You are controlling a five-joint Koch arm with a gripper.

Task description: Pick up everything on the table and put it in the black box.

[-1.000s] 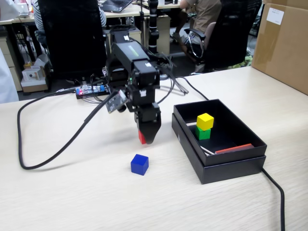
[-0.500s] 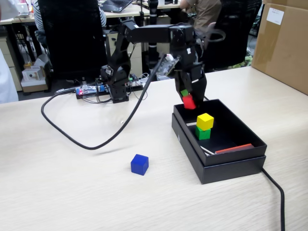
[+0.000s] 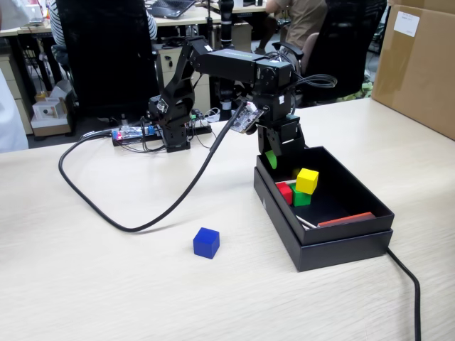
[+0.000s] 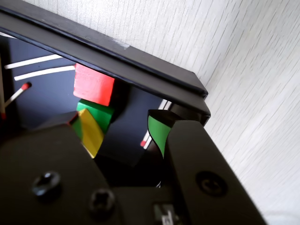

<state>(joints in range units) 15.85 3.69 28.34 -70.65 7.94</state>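
Claw [image 3: 276, 158] spread, nothing held — red cube [image 3: 285, 192] lies in black box [image 3: 341, 238]. Arm to be raised clear of the rim before blue cube [image 3: 206, 242] is approached.

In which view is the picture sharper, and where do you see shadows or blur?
Fixed view: evenly lit and sharp; the blue cube casts only a faint shadow on the table. Wrist view: the end effector looms dark and soft at the bottom edge; the red cube in the black box looks fairly clear.

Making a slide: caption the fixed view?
Open claw above black box holding red cube; blue cube on table.
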